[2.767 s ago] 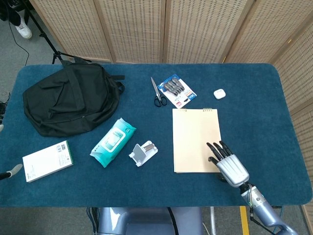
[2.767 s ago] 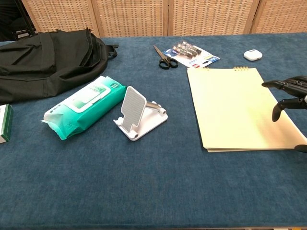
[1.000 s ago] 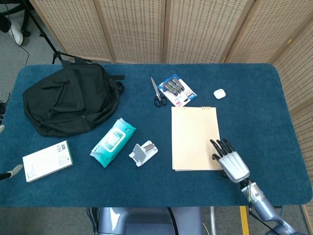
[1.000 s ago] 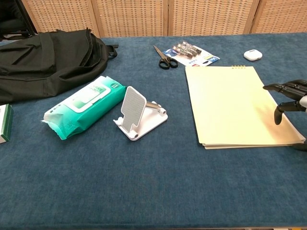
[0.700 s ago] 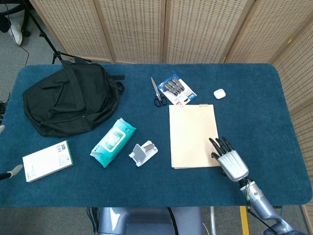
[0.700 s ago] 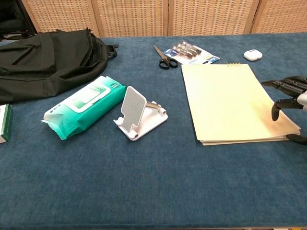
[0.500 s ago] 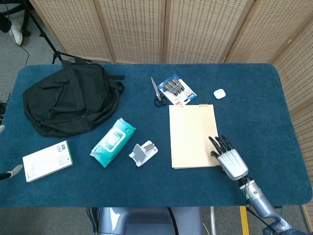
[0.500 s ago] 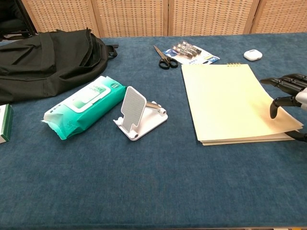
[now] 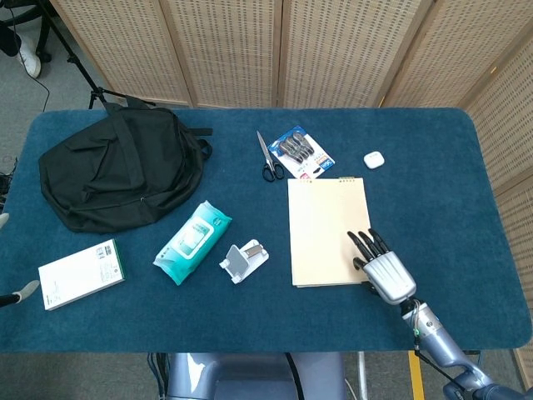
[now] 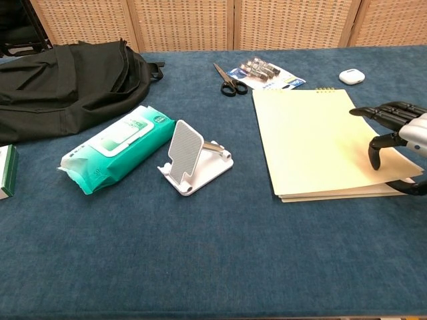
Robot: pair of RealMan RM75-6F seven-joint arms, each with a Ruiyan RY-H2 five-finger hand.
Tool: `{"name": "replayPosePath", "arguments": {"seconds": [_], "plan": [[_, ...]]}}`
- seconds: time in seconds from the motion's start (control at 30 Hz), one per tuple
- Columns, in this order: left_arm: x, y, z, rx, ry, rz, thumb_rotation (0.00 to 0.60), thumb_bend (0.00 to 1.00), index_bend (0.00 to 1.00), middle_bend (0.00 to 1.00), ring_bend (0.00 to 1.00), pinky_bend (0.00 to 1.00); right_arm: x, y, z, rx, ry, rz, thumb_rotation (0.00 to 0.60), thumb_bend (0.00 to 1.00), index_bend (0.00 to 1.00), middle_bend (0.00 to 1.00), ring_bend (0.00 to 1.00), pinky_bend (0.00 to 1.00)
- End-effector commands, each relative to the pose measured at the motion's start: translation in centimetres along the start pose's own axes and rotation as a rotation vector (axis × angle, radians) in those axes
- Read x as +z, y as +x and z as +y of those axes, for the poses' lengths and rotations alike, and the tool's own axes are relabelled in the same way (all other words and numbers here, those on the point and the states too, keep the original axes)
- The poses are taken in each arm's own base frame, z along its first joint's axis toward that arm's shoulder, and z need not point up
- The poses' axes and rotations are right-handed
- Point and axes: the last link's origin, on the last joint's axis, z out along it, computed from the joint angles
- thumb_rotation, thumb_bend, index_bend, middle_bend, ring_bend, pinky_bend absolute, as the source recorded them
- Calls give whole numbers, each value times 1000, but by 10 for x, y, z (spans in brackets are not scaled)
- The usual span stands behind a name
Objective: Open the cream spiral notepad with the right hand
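The right robot hand (image 9: 384, 271), fingers spread and holding nothing, has its thumb under the top sheet at the lower right corner of the cream spiral notepad (image 9: 327, 229). The notepad lies closed, right of frame centre, long axis running toward its far spiral edge. The left robot hand is just visible at the left edge of the head view.

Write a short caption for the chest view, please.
Right hand with its thumb under the top sheet at the near right corner of the closed cream spiral notepad.
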Motion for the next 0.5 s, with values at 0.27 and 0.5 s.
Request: {"name": "replayPosePath", "arguments": {"seconds": [0.27,0.5], "plan": [[0,1,0,-3,-1,0,600,0,0,0,0,0,3,2,1,-4,0,4,600,454,545,0,0,0],[0,0,0,-1,-4,-3,600,0,0,0,0,0,5,3,2,4,2,3,600,569,611,0,0,0]]}}
